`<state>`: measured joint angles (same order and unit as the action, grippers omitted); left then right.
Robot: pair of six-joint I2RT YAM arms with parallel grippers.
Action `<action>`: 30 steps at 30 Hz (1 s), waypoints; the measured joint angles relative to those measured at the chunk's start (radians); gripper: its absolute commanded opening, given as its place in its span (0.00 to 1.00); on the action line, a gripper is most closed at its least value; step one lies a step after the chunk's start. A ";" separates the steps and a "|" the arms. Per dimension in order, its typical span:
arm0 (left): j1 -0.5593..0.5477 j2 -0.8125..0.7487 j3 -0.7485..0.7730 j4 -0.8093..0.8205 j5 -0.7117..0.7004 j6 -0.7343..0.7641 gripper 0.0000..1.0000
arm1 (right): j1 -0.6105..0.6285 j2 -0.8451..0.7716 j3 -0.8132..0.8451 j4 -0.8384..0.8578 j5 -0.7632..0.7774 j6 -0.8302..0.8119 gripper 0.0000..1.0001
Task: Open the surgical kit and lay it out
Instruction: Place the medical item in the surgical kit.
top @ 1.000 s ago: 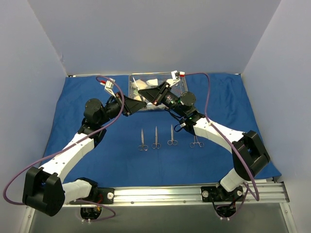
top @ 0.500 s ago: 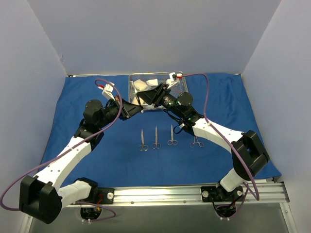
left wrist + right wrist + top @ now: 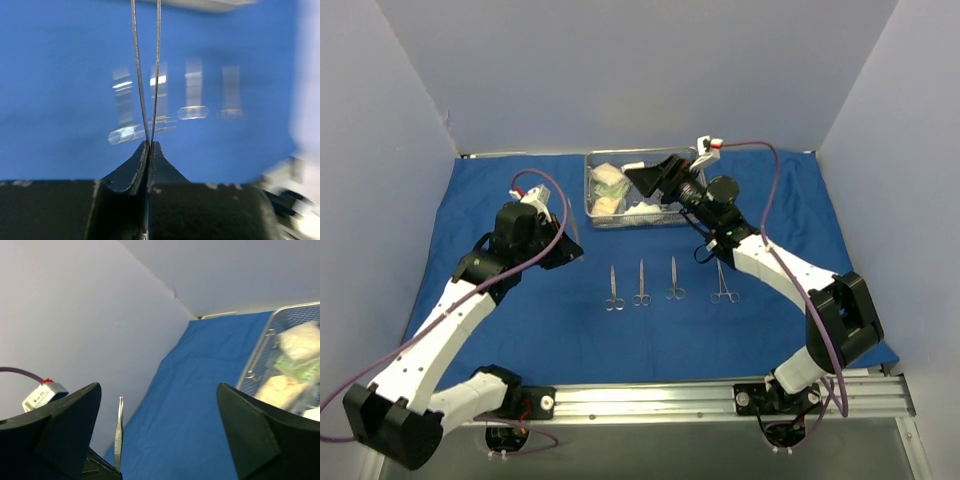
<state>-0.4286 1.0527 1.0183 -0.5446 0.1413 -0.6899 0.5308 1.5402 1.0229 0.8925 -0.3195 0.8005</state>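
Both arms have drawn back from the rectangular wire-mesh tray (image 3: 588,185) at the blue drape's (image 3: 500,180) far edge; white gauze pads (image 3: 608,180) lie inside. Left gripper (image 3: 150,145) pinched tight on thin steel tweezers (image 3: 145,65); right gripper (image 3: 157,390) spread wide, empty. Four ring-handled instruments (image 3: 641,283) lie in a row mid-drape.

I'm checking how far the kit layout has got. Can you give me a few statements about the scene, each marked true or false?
1. Four scissor-handled instruments lie in a row on the blue cloth. True.
2. The left gripper is empty. False: it is shut on the tweezers.
3. The right gripper is open and holds nothing. True.
4. The wire-mesh tray has been emptied. False: gauze pads lie in it.
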 measured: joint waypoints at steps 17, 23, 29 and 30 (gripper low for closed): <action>-0.002 0.419 0.022 -0.411 -0.270 0.096 0.02 | -0.102 -0.312 -0.023 -0.394 0.329 -0.360 1.00; -0.023 0.480 0.022 -0.386 -0.268 0.100 0.02 | -0.118 -0.321 -0.042 -0.446 0.373 -0.404 1.00; -0.039 0.594 0.022 -0.335 -0.269 0.107 0.02 | -0.132 -0.320 -0.042 -0.489 0.377 -0.417 1.00; -0.045 0.613 0.022 -0.331 -0.269 0.108 0.02 | -0.134 -0.320 -0.042 -0.496 0.377 -0.418 1.00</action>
<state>-0.4736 1.6653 1.0401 -0.8753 -0.1280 -0.5819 0.3973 1.2201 0.9806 0.3965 0.0574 0.3824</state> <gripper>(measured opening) 0.042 0.996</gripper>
